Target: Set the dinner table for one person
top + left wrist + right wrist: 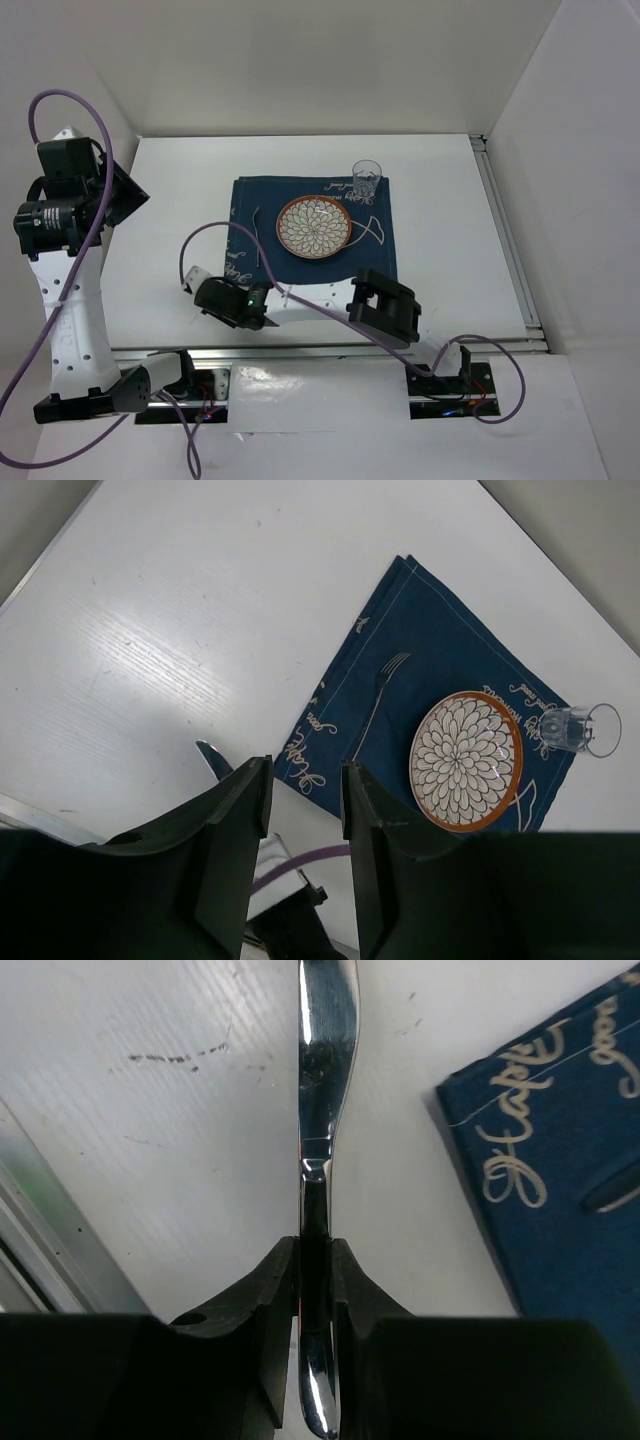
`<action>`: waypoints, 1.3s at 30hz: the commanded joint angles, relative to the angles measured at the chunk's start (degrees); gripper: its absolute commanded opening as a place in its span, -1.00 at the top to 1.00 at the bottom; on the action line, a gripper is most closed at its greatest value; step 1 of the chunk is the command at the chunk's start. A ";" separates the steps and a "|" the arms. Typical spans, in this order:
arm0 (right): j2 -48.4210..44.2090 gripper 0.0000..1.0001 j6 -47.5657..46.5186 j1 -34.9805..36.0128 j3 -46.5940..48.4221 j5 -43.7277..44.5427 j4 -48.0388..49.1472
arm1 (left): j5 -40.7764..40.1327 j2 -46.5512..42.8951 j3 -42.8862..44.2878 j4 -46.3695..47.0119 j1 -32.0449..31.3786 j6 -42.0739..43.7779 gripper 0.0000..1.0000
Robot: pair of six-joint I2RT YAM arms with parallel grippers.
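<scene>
Metal utensil (322,1110): the far end is cut off by the frame edge in the right wrist view. The overhead view hides it under the wrist, so its kind is unclear. Cannot tell if it touches the surface.

Right gripper (315,1252): fingers pinch the utensil's shaft, low over the dinner table (180,190), near the rail (40,1250), just left of the navy placemat (250,200).

Left gripper (306,770): raised at the table's left side, jaws spread, nothing between.

On the placemat: fork (380,695), plate (314,226), glass (366,176).
</scene>
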 commanded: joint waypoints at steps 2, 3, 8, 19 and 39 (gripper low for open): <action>-9.42 1.00 0.01 -1.49 0.26 2.98 3.28 | 0.87 -0.99 1.23 1.34 0.29 1.01 0.00; -9.94 1.00 0.71 -2.11 0.26 2.37 2.75 | 0.87 -0.99 0.71 1.34 0.29 1.01 0.00; -13.28 1.00 4.75 -5.01 0.79 2.36 -0.85 | 1.40 -0.99 0.70 1.34 0.29 1.01 0.00; -39.02 1.00 28.38 -18.88 -25.00 3.42 -11.56 | 3.77 -2.05 -4.22 4.50 0.29 1.01 0.00; -47.40 1.00 28.85 -53.61 -42.47 -10.38 -2.00 | 8.08 -2.58 -10.46 8.11 0.29 1.53 0.02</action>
